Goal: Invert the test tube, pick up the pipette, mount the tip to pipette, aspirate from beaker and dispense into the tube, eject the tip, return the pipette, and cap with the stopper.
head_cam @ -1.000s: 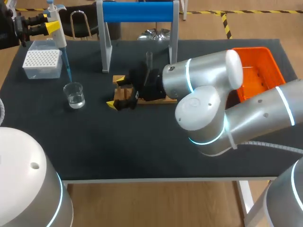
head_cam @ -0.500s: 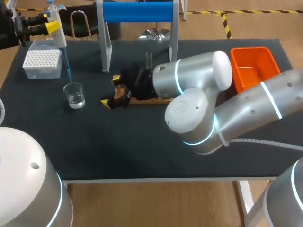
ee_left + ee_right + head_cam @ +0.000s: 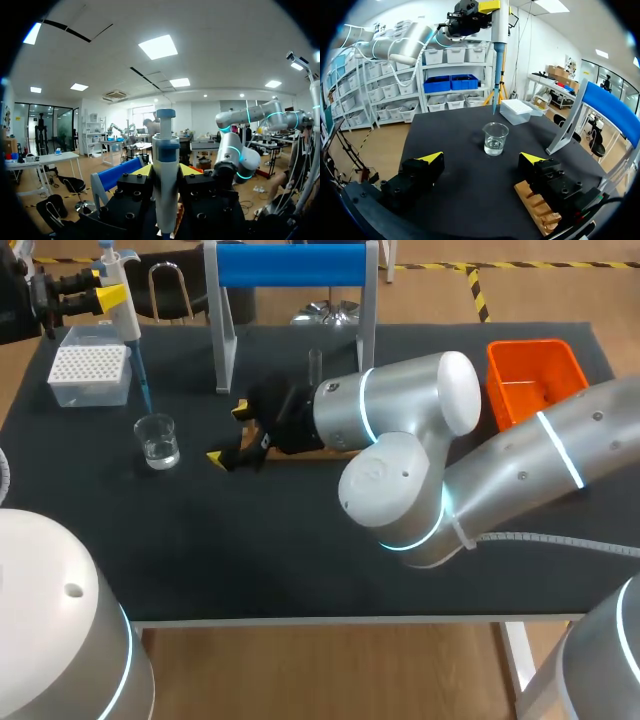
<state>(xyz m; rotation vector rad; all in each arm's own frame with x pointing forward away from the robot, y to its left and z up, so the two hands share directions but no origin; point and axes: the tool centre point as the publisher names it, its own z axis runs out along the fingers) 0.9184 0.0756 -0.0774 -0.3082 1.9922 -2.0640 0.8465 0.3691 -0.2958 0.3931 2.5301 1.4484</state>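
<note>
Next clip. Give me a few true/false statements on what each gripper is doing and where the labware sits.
1. The left gripper is shut on the white-and-blue pipette. True.
2. The right gripper grips the glass test tube. False: its fingers are open with nothing between them, and the tube stands upright behind that arm.
3. The clear glass beaker is empty. False: it holds some clear liquid.
4. The white tip box sits on the black table, apart from the beaker. True.
</note>
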